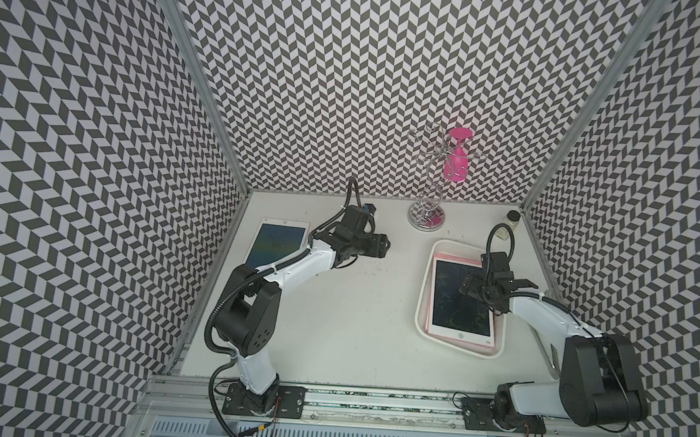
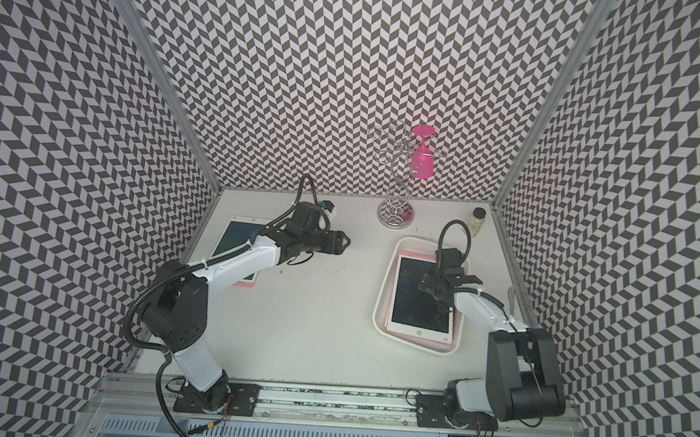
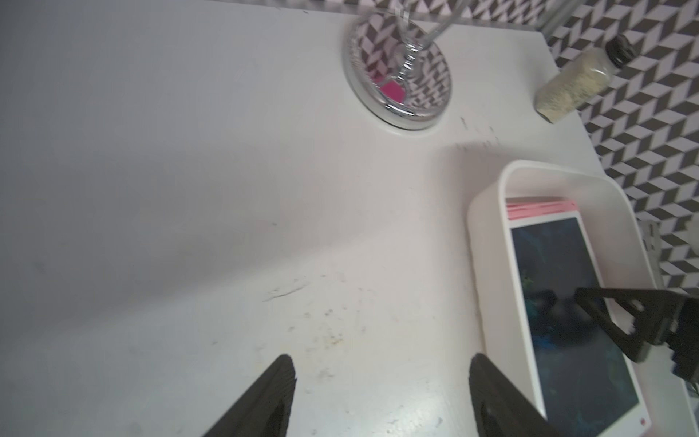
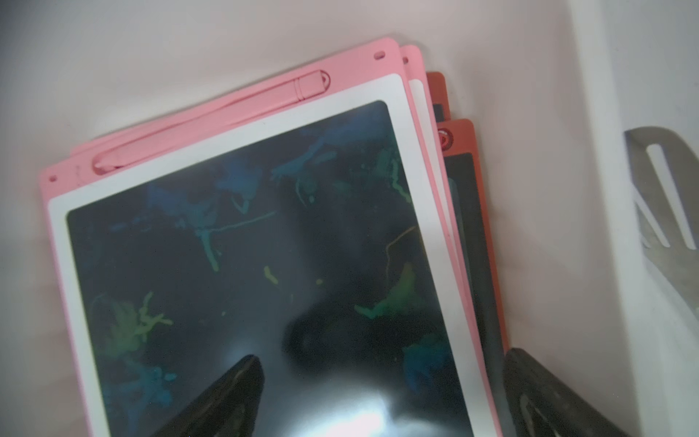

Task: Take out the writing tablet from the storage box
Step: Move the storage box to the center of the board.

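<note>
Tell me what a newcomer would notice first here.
The pink glass hanging upside down on the chrome rack at the back stands out most. To the right, the storage box holds stacked writing tablets, the top tablet scribbled in colour, with the right gripper above it, jaws wide open. A loose tablet lies on the table at the left, partly under the left arm.

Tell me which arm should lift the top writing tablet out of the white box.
Right. The right gripper is open directly above the top tablet in the storage box; the left gripper is over bare table, away from the box.
</note>
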{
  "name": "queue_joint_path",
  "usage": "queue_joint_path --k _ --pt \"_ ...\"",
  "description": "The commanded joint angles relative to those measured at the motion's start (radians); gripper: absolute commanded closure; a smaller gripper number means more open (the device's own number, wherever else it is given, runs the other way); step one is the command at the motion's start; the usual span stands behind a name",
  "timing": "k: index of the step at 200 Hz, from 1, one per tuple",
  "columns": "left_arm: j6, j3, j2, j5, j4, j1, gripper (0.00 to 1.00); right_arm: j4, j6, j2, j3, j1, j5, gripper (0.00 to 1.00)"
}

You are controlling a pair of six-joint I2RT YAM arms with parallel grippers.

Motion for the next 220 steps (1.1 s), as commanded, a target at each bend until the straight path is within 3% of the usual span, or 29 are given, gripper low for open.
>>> queue_joint_path --k 1,86,150,220 --pt "-0.039 0.026 0.055 0.039 0.034 -0.049 0.27 0.017 0.020 -0.013 -0.022 -0.007 0.027 0.01" --pt "-0.076 0.118 0.175 0.083 0.073 -0.171 0.29 0.045 0.003 -0.011 -0.059 -0.023 -0.004 0.01" --pt "-0.093 0.258 0.307 0.092 0.027 -0.248 0.29 0.079 -0.038 0.030 -0.062 -0.029 -0.104 0.01" --pt "-0.083 0.411 0.452 -0.021 -0.108 -0.267 0.31 0.102 -0.073 0.041 -0.078 -0.030 -0.170 0.01"
